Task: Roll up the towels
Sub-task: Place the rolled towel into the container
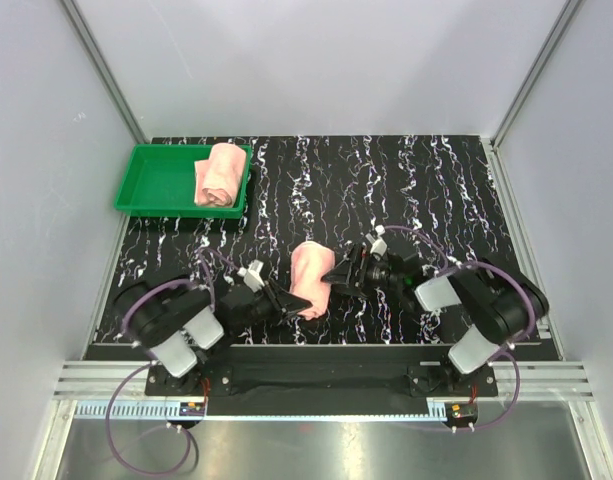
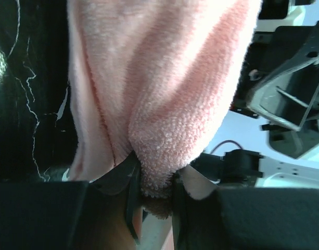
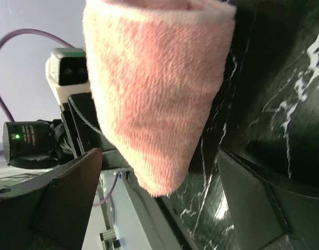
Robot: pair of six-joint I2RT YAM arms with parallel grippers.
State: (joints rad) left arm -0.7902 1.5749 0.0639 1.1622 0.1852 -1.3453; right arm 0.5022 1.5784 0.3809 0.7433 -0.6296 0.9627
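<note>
Black marbled table point(image 1: 436, 200); green tray point(image 1: 151, 185) far-left; pink towel point(image 1: 311, 275) front-centre.

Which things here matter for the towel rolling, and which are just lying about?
Job:
- centre towel, pinched by left gripper
- right gripper, open, facing it
- rolled towel

Lying about:
- green tray, holding the rolled towel

This was a robotics lab cell. Plain white panels point(image 1: 336, 60), framed by aluminium posts point(image 1: 101, 65), closed it in on three sides. A black marbled mat point(image 1: 436, 190) made the work surface. A left arm point(image 1: 171, 318) and a right arm point(image 1: 496, 300) stood bolted to a black plate point(image 1: 316, 378) on a slotted metal rail point(image 1: 96, 382) at the near edge, and purple cables point(image 1: 121, 440) looped from their bases. A green tray point(image 1: 156, 180) sat in the far left corner
</note>
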